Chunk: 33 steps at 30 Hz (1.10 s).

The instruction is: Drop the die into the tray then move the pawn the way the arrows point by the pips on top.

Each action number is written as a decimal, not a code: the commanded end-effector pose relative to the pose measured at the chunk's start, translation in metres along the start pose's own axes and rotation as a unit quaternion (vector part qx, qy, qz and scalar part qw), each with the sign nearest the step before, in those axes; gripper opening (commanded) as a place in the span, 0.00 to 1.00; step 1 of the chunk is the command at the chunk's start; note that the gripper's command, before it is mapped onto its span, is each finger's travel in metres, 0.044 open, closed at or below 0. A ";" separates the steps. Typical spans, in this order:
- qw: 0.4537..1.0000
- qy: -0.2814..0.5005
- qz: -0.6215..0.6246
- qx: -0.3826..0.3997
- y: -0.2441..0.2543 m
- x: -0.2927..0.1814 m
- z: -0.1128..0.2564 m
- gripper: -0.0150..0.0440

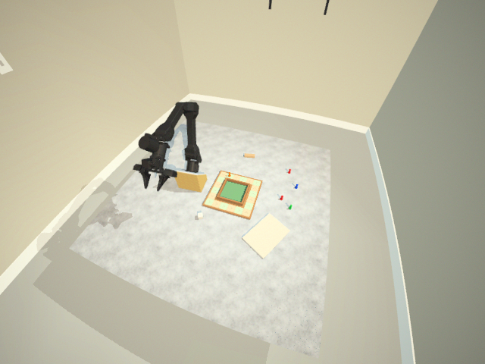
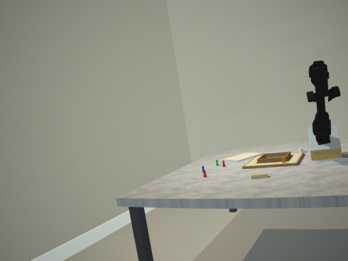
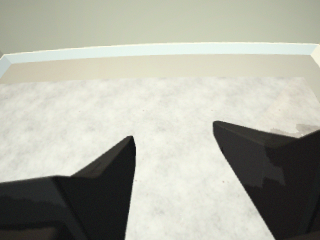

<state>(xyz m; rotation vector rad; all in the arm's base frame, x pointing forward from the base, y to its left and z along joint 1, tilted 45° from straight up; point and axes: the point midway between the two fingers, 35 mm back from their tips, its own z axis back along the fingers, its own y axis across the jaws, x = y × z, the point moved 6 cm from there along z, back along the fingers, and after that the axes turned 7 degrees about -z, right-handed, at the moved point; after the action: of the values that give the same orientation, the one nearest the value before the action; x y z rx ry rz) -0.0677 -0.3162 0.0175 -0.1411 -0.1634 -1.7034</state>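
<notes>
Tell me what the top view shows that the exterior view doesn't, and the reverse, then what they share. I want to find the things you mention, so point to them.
Only top: the wall plate (image 1: 4,69) and two black rods (image 1: 270,4) (image 1: 326,7).

Only exterior: the table legs (image 2: 141,232) and the table's thick front edge (image 2: 213,203).

Both: the arm (image 1: 190,129) (image 2: 321,123), yellow block (image 1: 191,182) (image 2: 325,154), die (image 1: 200,215) (image 2: 301,149), board (image 1: 226,211) (image 2: 269,166), tray (image 1: 231,202) (image 2: 274,157), orange pawn (image 1: 229,174) (image 2: 283,159), tan stick (image 1: 249,155) (image 2: 259,176), cream sheet (image 1: 266,235) (image 2: 243,156), plus two red pawns (image 1: 289,171) (image 1: 281,197) (image 2: 204,173) (image 2: 223,163), a blue one (image 1: 296,186) (image 2: 203,168) and a green one (image 1: 290,206) (image 2: 217,162).
</notes>
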 end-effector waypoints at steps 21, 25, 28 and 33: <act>0.507 0.276 0.731 0.365 0.159 -0.145 -0.119 0.72; 0.506 0.276 0.731 0.365 0.163 -0.145 -0.119 0.72; 0.506 0.276 0.731 0.365 0.163 -0.145 -0.119 0.72; 0.506 0.276 0.731 0.365 0.162 -0.147 -0.120 0.72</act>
<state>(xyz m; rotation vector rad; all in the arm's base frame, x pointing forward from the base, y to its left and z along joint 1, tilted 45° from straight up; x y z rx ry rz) 0.1120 -0.2200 -0.1211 0.7346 -0.1689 0.2072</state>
